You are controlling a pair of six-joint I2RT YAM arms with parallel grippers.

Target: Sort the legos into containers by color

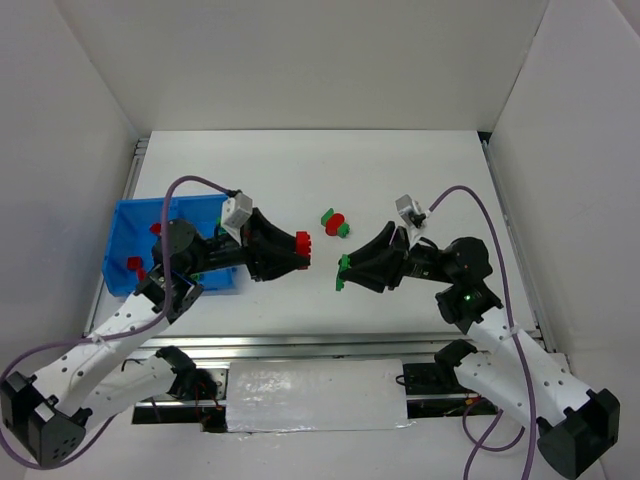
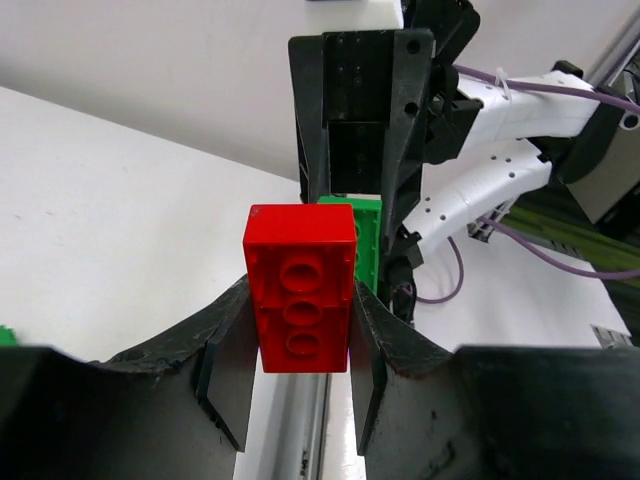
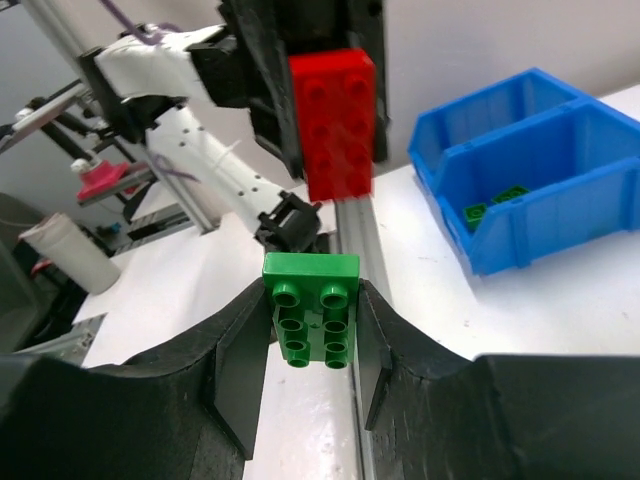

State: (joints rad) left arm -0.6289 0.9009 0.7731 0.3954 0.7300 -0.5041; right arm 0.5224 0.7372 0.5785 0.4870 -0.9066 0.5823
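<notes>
Left wrist | left gripper (image 2: 300, 318) pinches red lego (image 2: 302, 285) | long axis lies across the fingers

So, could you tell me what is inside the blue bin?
Green bricks lie in one compartment of the bin, red bricks in the other; the left arm covers the rest.

A red brick (image 2: 300, 300) and a green brick (image 3: 312, 320) are held aloft, near each other but apart. A red-and-green cluster (image 1: 335, 222) lies loose just beyond them — the blue bin (image 1: 135, 212) is set well left, green pieces (image 3: 495, 202) seen in one compartment.
</notes>
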